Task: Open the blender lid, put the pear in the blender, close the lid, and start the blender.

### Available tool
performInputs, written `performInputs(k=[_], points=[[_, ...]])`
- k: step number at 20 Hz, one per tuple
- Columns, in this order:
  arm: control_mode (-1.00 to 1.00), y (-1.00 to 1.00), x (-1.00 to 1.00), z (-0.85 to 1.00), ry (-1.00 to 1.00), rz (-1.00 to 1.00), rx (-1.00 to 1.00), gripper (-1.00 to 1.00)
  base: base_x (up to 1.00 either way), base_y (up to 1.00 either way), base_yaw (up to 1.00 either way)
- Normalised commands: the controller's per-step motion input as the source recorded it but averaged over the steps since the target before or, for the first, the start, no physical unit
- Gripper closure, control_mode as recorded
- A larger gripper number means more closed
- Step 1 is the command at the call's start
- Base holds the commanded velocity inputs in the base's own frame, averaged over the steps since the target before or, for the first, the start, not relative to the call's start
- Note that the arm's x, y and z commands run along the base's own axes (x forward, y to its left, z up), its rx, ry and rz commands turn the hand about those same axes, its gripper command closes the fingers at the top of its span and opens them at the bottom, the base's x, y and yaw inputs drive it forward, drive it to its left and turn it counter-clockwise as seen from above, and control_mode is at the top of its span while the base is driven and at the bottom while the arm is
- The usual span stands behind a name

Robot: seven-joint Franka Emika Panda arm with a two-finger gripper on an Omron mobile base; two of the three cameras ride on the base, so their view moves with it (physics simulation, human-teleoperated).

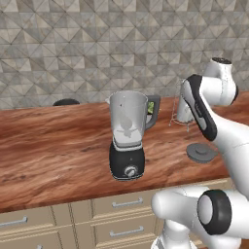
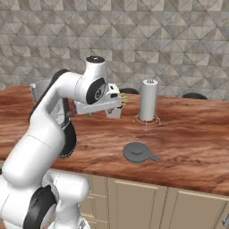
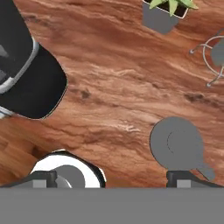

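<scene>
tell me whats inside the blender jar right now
Through the clear blender jar only the blade assembly at the bottom shows; no pear. Its top is open: the blender lid lies flat on the counter.

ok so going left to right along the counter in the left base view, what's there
dark round thing at the back wall → blender → paper-towel roll → lid lying flat on the counter

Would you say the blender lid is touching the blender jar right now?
Apart. In the left base view the blender lid lies flat on the wooden counter, well to the right of the blender, with bare wood between them; the jar's rim stands uncovered.
</scene>
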Motion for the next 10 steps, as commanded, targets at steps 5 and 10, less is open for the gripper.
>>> performInputs(k=[5, 10], points=[[-1.0, -0.89, -0.07, -0.98, 0.14, -0.17, 0.0, -1.0, 0.0, 0.0, 0.0], [-1.0, -0.92, 0.16, -0.67, 0.14, -0.07, 0.02, -1.0, 0.0, 0.0, 0.0]])
